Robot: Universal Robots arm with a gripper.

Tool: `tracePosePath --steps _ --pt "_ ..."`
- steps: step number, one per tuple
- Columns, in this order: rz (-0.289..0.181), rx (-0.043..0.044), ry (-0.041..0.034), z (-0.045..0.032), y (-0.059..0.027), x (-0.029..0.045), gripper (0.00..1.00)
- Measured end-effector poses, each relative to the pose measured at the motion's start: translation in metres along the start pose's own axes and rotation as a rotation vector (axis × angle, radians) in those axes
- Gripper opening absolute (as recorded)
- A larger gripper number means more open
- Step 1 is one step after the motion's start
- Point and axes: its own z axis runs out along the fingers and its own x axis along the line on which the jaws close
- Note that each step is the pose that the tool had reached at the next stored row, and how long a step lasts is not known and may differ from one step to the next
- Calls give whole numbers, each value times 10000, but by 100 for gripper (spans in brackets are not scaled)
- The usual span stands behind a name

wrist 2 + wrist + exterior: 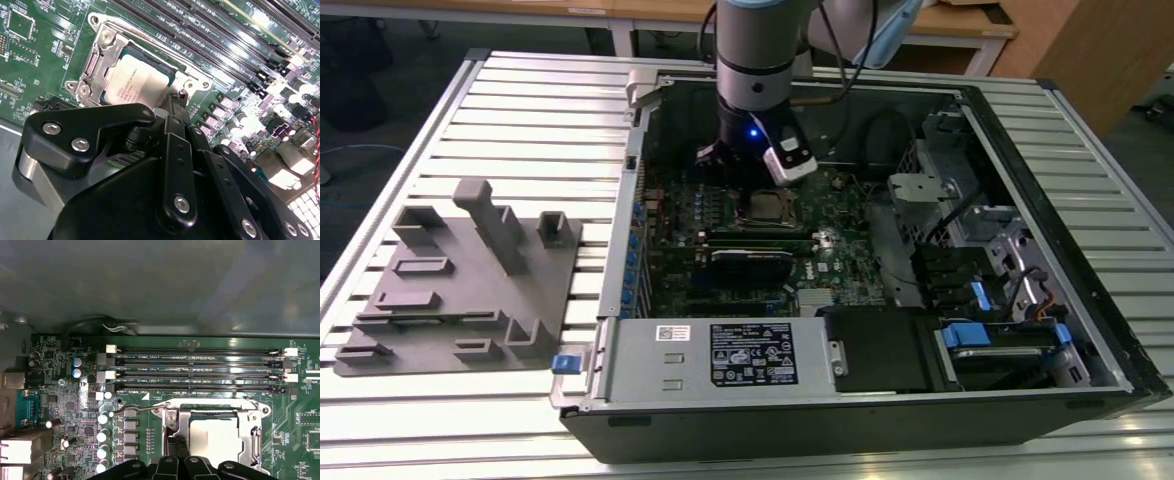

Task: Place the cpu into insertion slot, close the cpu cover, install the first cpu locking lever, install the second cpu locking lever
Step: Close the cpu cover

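One open computer case lies on the slatted bench, its nearest wall close to the bench's near edge in the exterior view. Just inside that wall sits the white-labelled power supply box. Just beside the case, toward the exterior view's left, a grey moulded fixture rests on the bench.

Farther in, on the green motherboard, sits a long black card. Beyond it, near the board's middle, the cpu lies in its socket with the silvery top upward. In both wrist views the cpu cover lies flat around it, and the chip shows through the window of the shiny frame.

In the first wrist view a thin wire lever reaches out from one corner of the socket toward a row of small capacitors. Whether it is latched cannot be told.

The gripper hangs over the socket's edge. Its fingers are drawn close together with hardly a gap, the tips right at a corner of the cover beside the cpu. Whether they pinch anything cannot be told.

Beyond the socket, black memory slots run in parallel across the board. The arm rises above the case's far wall.
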Motion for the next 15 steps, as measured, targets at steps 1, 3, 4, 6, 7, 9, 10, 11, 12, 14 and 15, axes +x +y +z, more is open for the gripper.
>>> tracePosePath --steps 1,3,4,6,7,9,10,11,12,14,15 --pt "-1 0 0 11 0 2 11" --pt "-1 1 0 31 -1 5 11" --pt "-1 1 1 34 -1 6 11" --pt "0 3 2 34 -2 6 11" --pt "0 3 2 34 -1 6 11" --pt "-1 1 0 35 -1 6 11" --pt "0 1 1 35 -1 6 11" --pt "0 0 0 39 -1 6 11" --pt "0 2 1 43 -1 6 11" --pt "0 8 5 48 -3 7 11" --pt "0 8 5 48 -3 7 11"
